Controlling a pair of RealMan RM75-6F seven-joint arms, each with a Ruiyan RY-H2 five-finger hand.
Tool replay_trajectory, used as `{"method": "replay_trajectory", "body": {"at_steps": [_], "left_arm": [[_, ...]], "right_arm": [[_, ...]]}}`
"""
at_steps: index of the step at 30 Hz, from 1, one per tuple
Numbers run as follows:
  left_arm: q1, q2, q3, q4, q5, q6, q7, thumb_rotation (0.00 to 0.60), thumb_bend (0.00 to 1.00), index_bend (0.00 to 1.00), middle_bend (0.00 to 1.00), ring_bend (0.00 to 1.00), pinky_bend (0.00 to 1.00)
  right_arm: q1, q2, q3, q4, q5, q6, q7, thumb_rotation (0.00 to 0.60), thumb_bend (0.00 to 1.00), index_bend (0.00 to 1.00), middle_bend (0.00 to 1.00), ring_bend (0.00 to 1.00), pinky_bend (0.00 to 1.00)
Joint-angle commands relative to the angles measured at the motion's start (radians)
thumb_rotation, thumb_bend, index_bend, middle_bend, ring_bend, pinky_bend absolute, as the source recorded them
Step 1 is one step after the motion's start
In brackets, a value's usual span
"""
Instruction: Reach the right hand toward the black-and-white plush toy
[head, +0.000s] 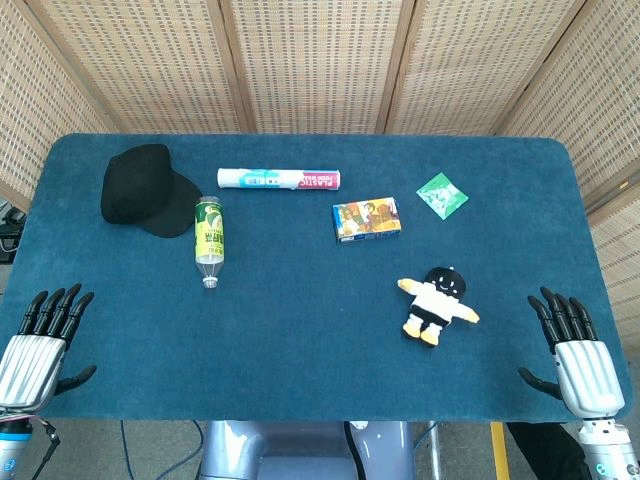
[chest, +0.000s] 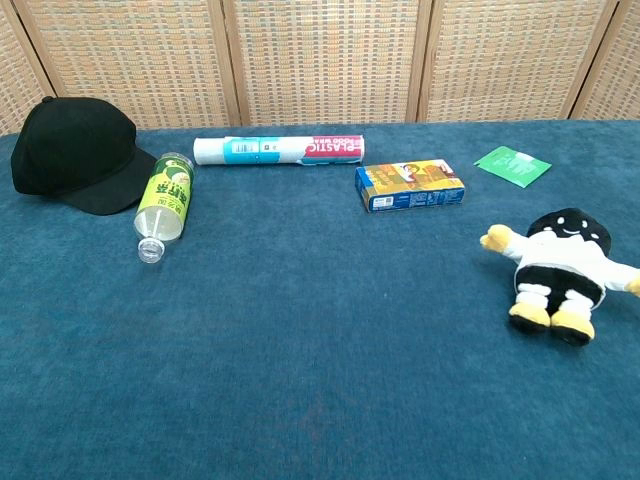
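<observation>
Woven cane screens back a table (head: 300, 340) covered in dark blue cloth. My right hand (head: 580, 362) rests at the near right edge, fingers straight and spread, holding nothing; my left hand (head: 38, 345) lies likewise at the near left edge, empty and apart-fingered. My target, the black-and-white plush toy (head: 436, 304), lies on its back right of centre, near my right hand but not touching it, yellow feet toward me, black head away. It looks light, soft and compressible, unlikely to slip or break; I judge the white torso the best place to close on. Farther off lie a black cap (head: 145, 188), a bottle (head: 209, 239), a plastic-wrap roll (head: 279, 179), a small box (head: 367, 220) and a green packet (head: 441, 194).
</observation>
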Motion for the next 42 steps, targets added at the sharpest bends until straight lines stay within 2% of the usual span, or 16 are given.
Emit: {"method": "replay_trajectory", "body": {"at_steps": [1, 12, 28, 34, 38, 42], "left_arm": [[0.001, 0.0, -0.001, -0.002, -0.002, 0.001, 0.002, 0.6, 0.06, 0.0, 0.0, 0.0, 0.0], [-0.005, -0.001, -0.001, -0.007, -0.009, -0.013, -0.005, 0.6, 0.07, 0.0, 0.0, 0.0, 0.0], [-0.007, 0.004, 0.0, -0.01, -0.01, -0.015, -0.013, 0.6, 0.07, 0.0, 0.0, 0.0, 0.0], [-0.007, 0.008, -0.003, -0.011, -0.017, -0.014, -0.021, 0.6, 0.08, 0.0, 0.0, 0.0, 0.0], [-0.007, 0.012, -0.004, -0.012, -0.017, -0.012, -0.03, 0.6, 0.08, 0.0, 0.0, 0.0, 0.0], [-0.009, 0.013, -0.004, -0.009, -0.016, -0.014, -0.037, 0.6, 0.08, 0.0, 0.0, 0.0, 0.0]], "right_arm": [[0.0, 0.0, 0.0, -0.001, 0.002, 0.0, -0.001, 0.6, 0.15, 0.0, 0.0, 0.0, 0.0], [0.001, -0.006, -0.001, -0.003, 0.002, -0.005, -0.007, 0.6, 0.15, 0.01, 0.0, 0.0, 0.0], [0.006, -0.029, 0.012, 0.006, 0.018, -0.007, -0.006, 0.6, 0.15, 0.18, 0.0, 0.0, 0.0], [0.055, -0.058, 0.053, -0.002, 0.068, -0.071, -0.028, 0.6, 0.15, 0.28, 0.0, 0.0, 0.05], [0.1, -0.104, 0.093, 0.017, 0.121, -0.124, -0.052, 0.6, 0.21, 0.38, 0.0, 0.0, 0.1], [0.137, -0.158, 0.122, 0.051, 0.189, -0.181, -0.076, 0.6, 0.26, 0.41, 0.02, 0.0, 0.1]]}}
